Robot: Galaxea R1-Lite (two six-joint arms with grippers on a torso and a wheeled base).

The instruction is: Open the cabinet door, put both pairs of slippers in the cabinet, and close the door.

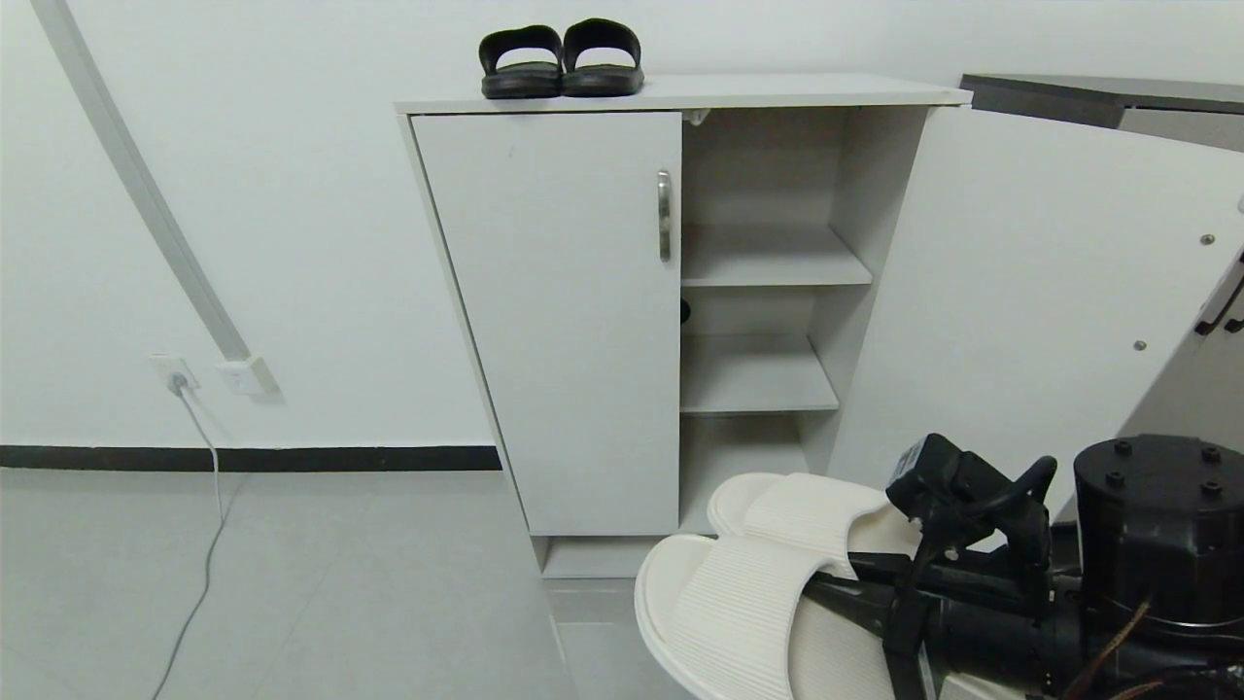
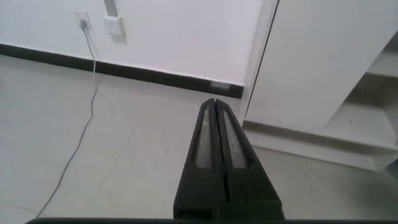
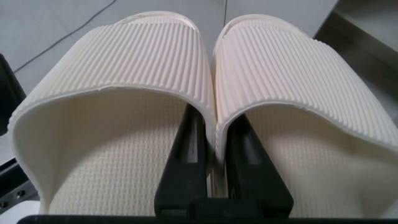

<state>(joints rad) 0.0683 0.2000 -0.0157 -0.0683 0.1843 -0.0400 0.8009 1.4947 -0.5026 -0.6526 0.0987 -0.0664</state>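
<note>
A pair of white ribbed slippers (image 1: 748, 574) hangs side by side low in front of the cabinet's open right half. My right gripper (image 3: 211, 124) is shut on the white slippers (image 3: 155, 68), its fingers (image 3: 186, 143) reaching under the straps and pinching the two inner walls together. A pair of black slippers (image 1: 562, 60) stands on the cabinet top (image 1: 777, 92). The right door (image 1: 1030, 292) is swung wide open, showing bare shelves (image 1: 768, 258). The left door (image 1: 544, 321) is closed. My left gripper (image 2: 215, 124) is shut on nothing, above the floor left of the cabinet.
A cable (image 1: 199, 506) runs from a wall socket (image 1: 173, 373) down across the grey floor at the left. A grey surface (image 1: 1098, 97) sits behind the open door at the far right. The closed door carries a metal handle (image 1: 664, 216).
</note>
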